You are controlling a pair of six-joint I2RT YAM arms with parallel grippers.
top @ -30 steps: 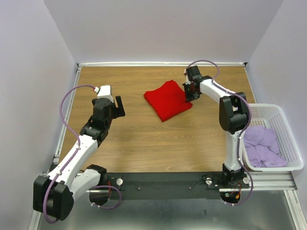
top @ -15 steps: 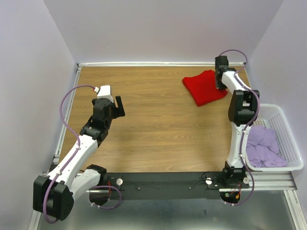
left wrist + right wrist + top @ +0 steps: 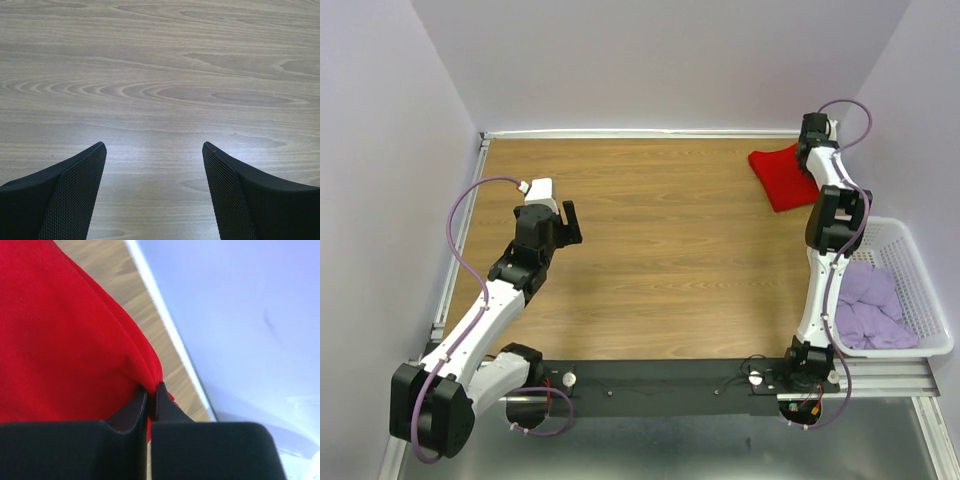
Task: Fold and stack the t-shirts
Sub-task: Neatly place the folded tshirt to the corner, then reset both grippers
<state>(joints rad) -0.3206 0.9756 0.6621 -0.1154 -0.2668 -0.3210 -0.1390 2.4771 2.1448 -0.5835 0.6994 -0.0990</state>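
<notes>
Red cloth marks the only bright thing on the wooden desk: one red t-shirt, folded into a rough square, lies at the far right corner, close to the white rail along the back wall. The right arm reaches all the way out to it. In the right wrist view the right fingers are pressed together on a bunched edge of the red t-shirt, a thin fold of cloth pinched between the two black tips, with the desk's edge strip and the pale wall just beyond. From above, the right fingers sit at the shirt's right-hand side.

One white lattice basket stands at the right edge of the desk, nearer the arm bases and only a short way from the red shirt. It holds a crumpled heap of lilac t-shirts; how many are in the heap cannot be told.

The left arm is bent over the left half of the desk, well apart from both the shirt and the basket. The left fingers are spread wide; in the left wrist view both mesh-textured black left fingers stand apart over the desk, and only wood grain shows between them.

Two arms in all, each with one lilac cable looped along it.
</notes>
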